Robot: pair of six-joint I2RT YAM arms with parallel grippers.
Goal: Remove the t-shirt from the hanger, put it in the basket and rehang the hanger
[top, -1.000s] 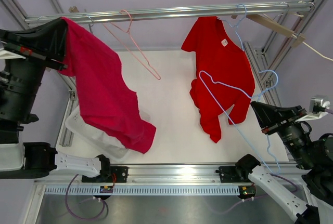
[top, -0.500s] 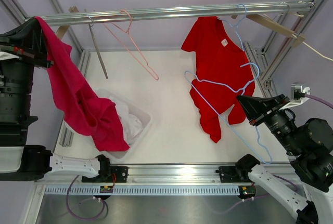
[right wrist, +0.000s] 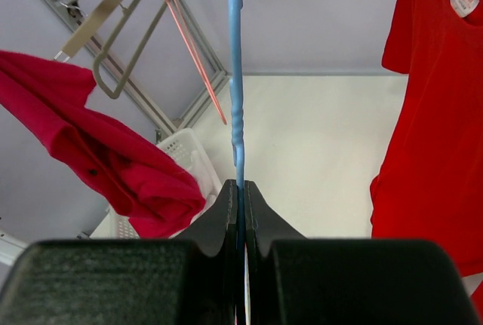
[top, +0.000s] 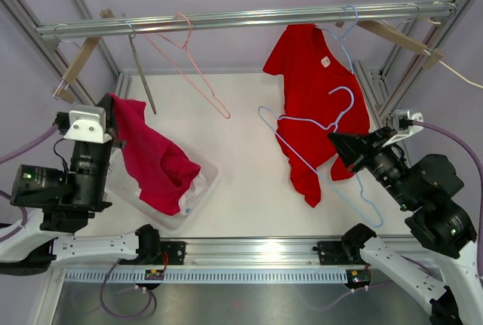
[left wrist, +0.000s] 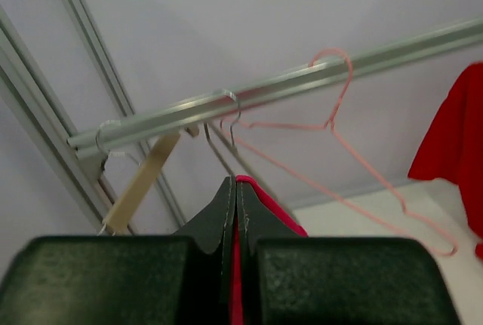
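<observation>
left claw [left wrist: 232, 183] clenched on crimson t-shirt [top: 155, 163] | t-shirt's lower end drapes into white basket [top: 205, 183] | right claw [right wrist: 238, 187] clenched on blue hanger [right wrist: 236, 76], well right of basket, above the surface [top: 241, 159]

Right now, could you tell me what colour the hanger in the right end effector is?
The hanger is light blue, clearest in the right wrist view.
</observation>
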